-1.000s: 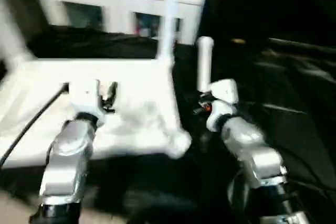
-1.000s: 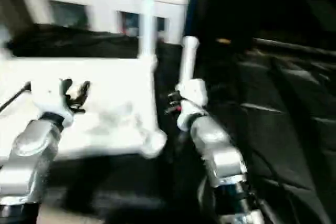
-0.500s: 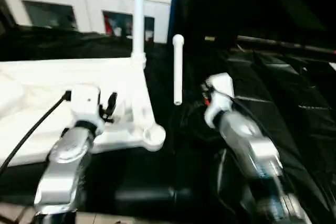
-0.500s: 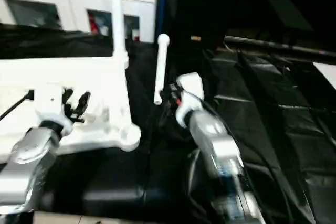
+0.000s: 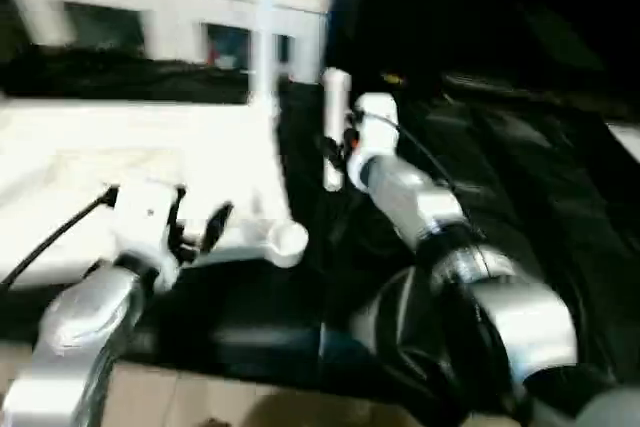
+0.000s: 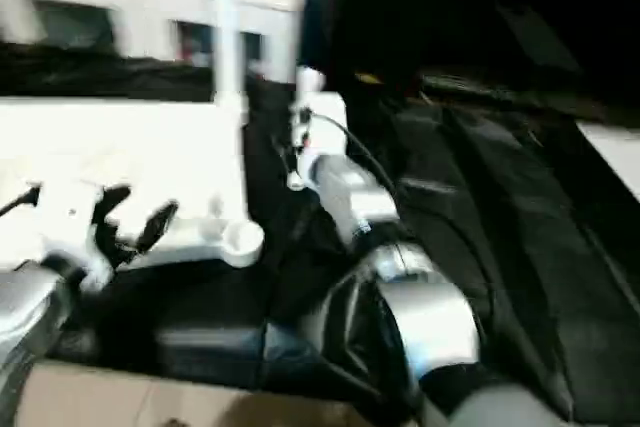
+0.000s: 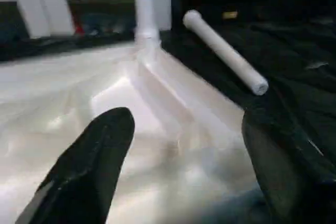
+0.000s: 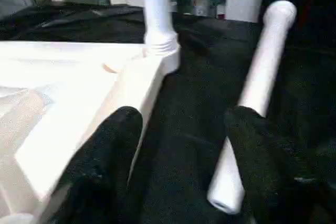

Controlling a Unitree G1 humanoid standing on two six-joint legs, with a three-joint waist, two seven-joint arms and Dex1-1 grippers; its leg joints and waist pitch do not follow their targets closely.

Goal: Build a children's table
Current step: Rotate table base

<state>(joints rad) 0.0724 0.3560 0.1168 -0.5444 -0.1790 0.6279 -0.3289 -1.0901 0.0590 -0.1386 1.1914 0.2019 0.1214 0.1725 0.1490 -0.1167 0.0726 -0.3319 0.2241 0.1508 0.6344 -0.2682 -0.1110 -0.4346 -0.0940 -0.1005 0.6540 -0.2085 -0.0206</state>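
Your tabletop point(image 5: 150, 147) lies upside down on the black cloth point(image 5: 520, 177), underside up, because that is the only way its corner sockets face you for the legs. One fitted leg point(image 8: 156, 9) already stands upright in the far corner socket nearest your right side, while the near corner socket point(image 5: 287, 238) on that same edge is still bare, so you can judge it as the next place to fill.

The loose leg point(image 8: 252, 103) lies on the cloth just beside that edge of the tabletop, apart from it, running roughly along it with its rounded end pointing away from you.

Your right gripper point(image 8: 181, 156) hovers low over the cloth with its fingers spread and nothing between them; the loose leg sits just beside one finger, not inside the gap, which looks like a line-up for a pick. Your left gripper point(image 7: 184, 166) hangs over the tabletop's underside, fingers point(image 7: 89, 166) spread wide and empty, likely placed there to steady the tabletop when the leg goes in
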